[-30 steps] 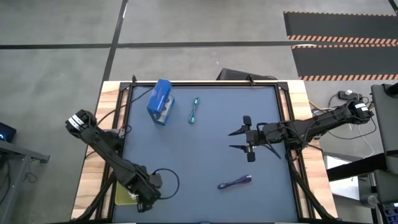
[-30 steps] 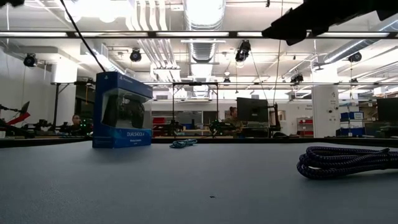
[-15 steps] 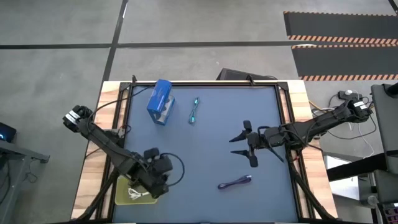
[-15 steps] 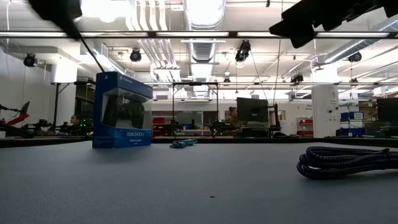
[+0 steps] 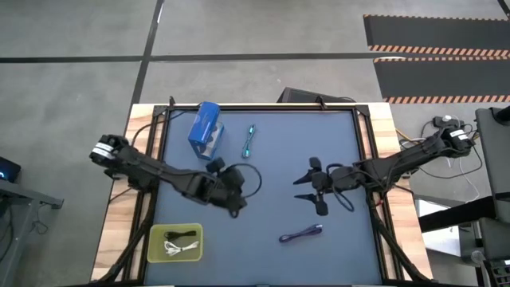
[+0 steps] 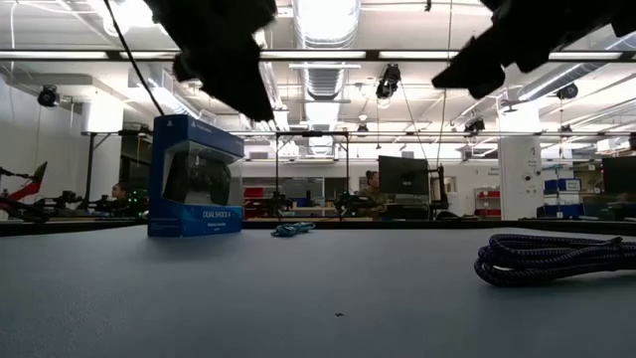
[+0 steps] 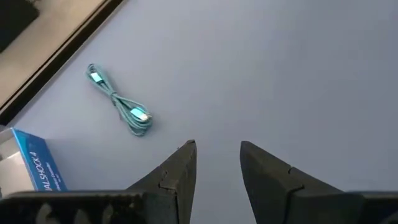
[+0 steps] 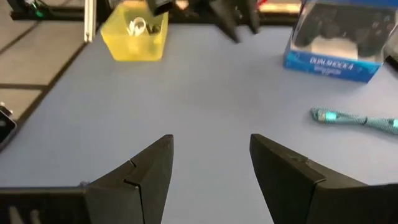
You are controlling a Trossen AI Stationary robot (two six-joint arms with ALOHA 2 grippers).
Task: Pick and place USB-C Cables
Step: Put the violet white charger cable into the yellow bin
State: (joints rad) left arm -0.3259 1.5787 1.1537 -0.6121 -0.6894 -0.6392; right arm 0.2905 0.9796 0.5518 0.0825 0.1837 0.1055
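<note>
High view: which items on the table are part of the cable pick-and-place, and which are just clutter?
Job items:
- teal cable, loose on the mat
- purple cable, loose on the mat
- white cable and black cable, already in the yellow bin

Just lying about:
- blue controller box, near the teal cable

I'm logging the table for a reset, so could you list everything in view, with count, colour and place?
Teal cable: one, teal, far side of the mat beside the blue box.
Purple cable: one, purple, near edge, right of centre.
Yellow bin: one, yellow, near-left corner; holds a white cable and a black cable.
Blue box: one, blue with clear window, far left.
Mat: one, dark blue, covering the table.
Left tool: empty, open, above the mat's centre-left.
Right tool: empty, open, right of centre.
</note>
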